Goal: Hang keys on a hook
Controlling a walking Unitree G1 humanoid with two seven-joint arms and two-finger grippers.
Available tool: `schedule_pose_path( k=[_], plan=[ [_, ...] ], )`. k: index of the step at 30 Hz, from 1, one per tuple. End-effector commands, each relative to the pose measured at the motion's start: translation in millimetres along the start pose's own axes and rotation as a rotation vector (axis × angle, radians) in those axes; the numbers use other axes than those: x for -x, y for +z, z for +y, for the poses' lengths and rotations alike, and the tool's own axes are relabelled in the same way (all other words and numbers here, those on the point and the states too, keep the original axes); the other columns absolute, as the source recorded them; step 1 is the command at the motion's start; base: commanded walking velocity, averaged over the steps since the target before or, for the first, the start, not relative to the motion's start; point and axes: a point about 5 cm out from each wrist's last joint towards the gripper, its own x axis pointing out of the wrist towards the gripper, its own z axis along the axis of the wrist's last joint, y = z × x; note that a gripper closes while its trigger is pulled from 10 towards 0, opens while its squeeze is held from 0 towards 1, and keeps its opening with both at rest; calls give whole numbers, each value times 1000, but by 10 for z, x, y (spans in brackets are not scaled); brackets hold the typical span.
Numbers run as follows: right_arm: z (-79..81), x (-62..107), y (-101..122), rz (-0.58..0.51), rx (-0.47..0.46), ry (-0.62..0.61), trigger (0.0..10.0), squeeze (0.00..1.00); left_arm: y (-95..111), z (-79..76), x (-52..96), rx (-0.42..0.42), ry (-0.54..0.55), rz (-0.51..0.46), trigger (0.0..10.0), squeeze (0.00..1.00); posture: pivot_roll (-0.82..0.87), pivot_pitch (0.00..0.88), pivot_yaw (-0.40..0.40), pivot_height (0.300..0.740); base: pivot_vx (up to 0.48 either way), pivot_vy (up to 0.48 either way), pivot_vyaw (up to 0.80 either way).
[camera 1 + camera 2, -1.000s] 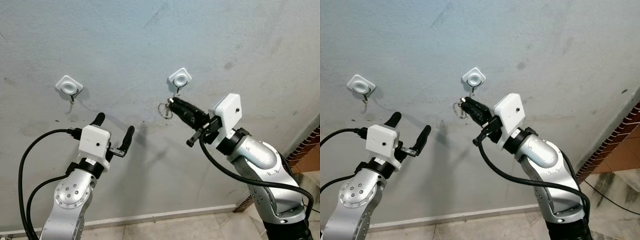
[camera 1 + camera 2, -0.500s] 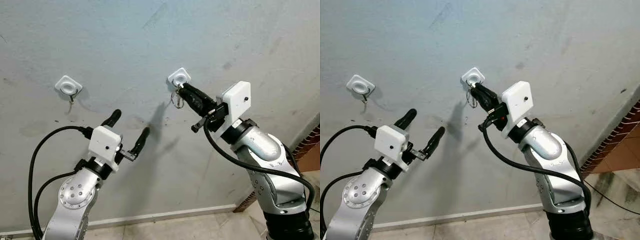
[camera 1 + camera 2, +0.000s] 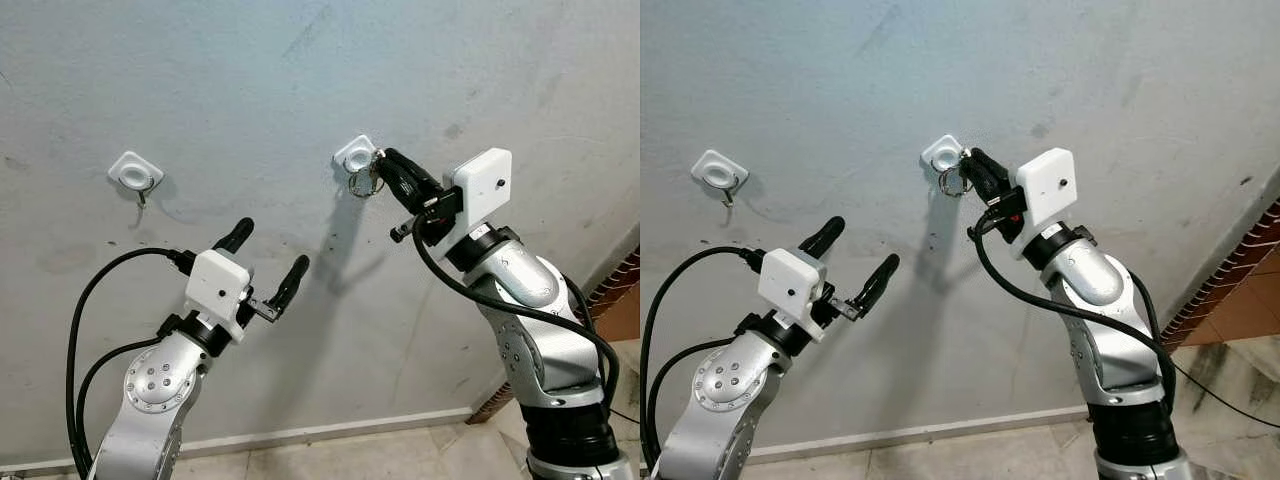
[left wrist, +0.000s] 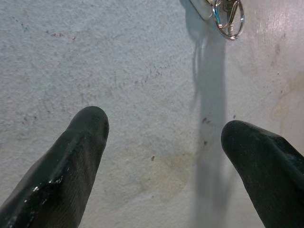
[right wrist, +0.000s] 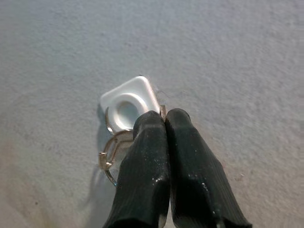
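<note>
Partly hidden: keys (image 3: 361, 184) behind right gripper (image 3: 381, 158) pinching them at hook (image 3: 354, 155); left gripper (image 3: 272, 252) spread wide.

Your silver keys (image 3: 360, 184) on their ring dangle against the wall, pinched between the right gripper's (image 3: 381, 157) closed fingers. They touch the white square hook (image 3: 353, 154) at its 5 o'clock.
</note>
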Motion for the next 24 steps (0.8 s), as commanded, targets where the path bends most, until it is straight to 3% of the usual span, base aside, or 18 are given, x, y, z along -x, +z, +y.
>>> schedule_pose_path(
  k=[1, 24],
  plan=[
    [-48, -22, 15, -6, 9, -25, 10000, 0, -2, -3, -11, -1, -13, 2, 10000, 0, 89, 0, 10, 740, 0, 0, 0],
    [197, 68, -240, 79, -66, -20, 10000, 0, -13, 11, -28, -8, -2, 5, 10000, 0, 88, 0, 10, 740, 0, 0, 0]
  ],
)
